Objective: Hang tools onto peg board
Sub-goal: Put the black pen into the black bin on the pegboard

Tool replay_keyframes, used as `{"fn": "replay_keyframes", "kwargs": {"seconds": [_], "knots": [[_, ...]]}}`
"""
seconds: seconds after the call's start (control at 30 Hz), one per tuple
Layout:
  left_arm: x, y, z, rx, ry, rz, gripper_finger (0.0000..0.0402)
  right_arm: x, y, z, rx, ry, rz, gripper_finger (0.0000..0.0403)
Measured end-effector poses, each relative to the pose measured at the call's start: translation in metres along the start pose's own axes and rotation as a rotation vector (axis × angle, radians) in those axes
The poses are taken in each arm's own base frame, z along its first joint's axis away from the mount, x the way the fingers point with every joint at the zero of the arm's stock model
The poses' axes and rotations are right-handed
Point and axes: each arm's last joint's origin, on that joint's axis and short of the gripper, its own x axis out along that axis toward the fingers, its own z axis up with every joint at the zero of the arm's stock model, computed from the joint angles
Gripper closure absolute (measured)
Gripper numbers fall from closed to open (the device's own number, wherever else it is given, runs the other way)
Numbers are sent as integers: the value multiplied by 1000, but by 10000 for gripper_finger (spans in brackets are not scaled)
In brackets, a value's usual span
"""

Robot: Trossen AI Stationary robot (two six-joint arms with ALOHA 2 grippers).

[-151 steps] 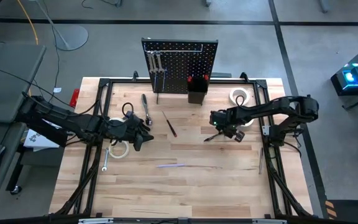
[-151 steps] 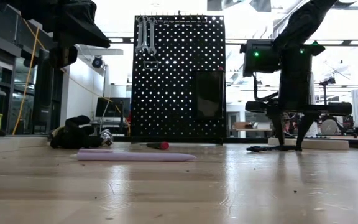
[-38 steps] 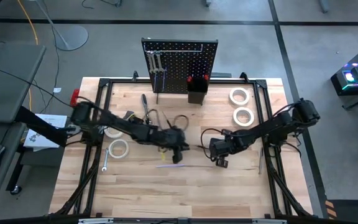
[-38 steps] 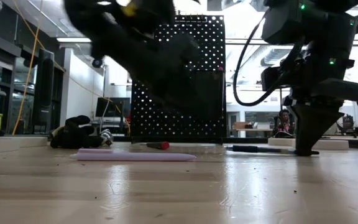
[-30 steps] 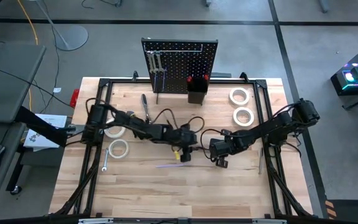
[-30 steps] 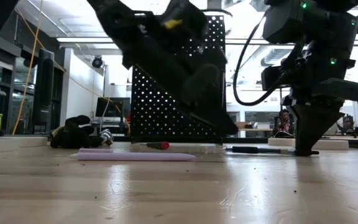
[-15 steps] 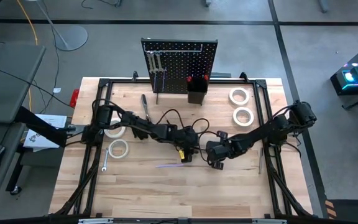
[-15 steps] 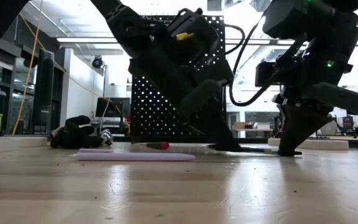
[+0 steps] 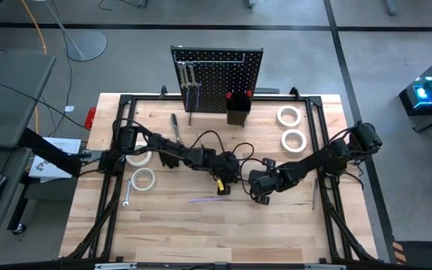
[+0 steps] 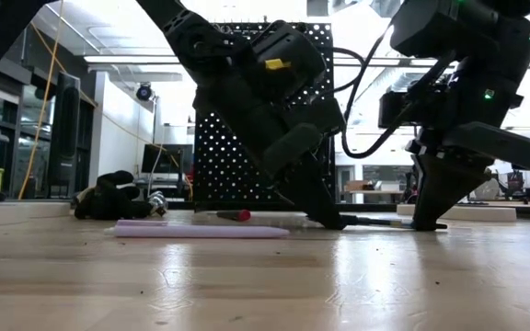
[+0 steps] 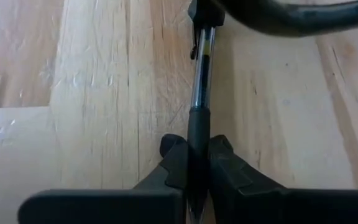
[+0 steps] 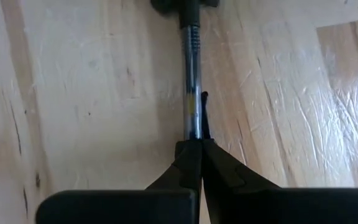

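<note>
A slim pen with a dark grip and a clear barrel lies level at the table's middle, between my two grippers. My left gripper (image 9: 236, 175) is shut on its dark end, and my right gripper (image 9: 258, 184) is shut on its other end. The black peg board (image 9: 217, 75) stands upright at the far edge. Silver wrenches (image 9: 188, 78) hang on it, and its black bin (image 9: 237, 111) holds red-handled tools. My left gripper pinches the pen's dark grip end (image 11: 197, 134) between its two fingers. The fingers slant down from the table's left and lie along the pen. The pen lies level, low over the wood; whether it rests there I cannot tell. My right gripper pinches the pen's other end (image 12: 194, 134) between its two fingers. The fingers slant down from the table's right and lie along the pen. The barrel runs straight from its fingers to the left gripper (image 12: 185, 6).
Two white tape rolls (image 9: 289, 116) (image 9: 294, 139) lie at the far right and two more (image 9: 144, 178) (image 9: 135, 156) at the left. A wrench (image 9: 126, 193), a purple stick (image 9: 205, 199), a red-handled screwdriver (image 10: 233, 215) and another tool (image 9: 175, 127) lie on the wood.
My left gripper has gone toward the table's right edge and down to the pen's free dark end, where it now sits shut. My right gripper has moved toward the table's near edge and a little left, turned, and shut on the other end. The pen stays level and low.
</note>
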Motion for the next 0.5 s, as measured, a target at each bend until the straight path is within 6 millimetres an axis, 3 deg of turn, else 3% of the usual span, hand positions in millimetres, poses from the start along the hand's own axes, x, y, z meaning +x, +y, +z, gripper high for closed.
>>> {"fn": "replay_keyframes", "kwargs": {"seconds": [0.27,0.5], "knots": [[-10,-4,4,-61,-4,8,379,-30,-7,5,47,-8,-21,403],[-29,-1,8,-94,13,29,380,-77,-14,17,86,-73,-34,403]]}}
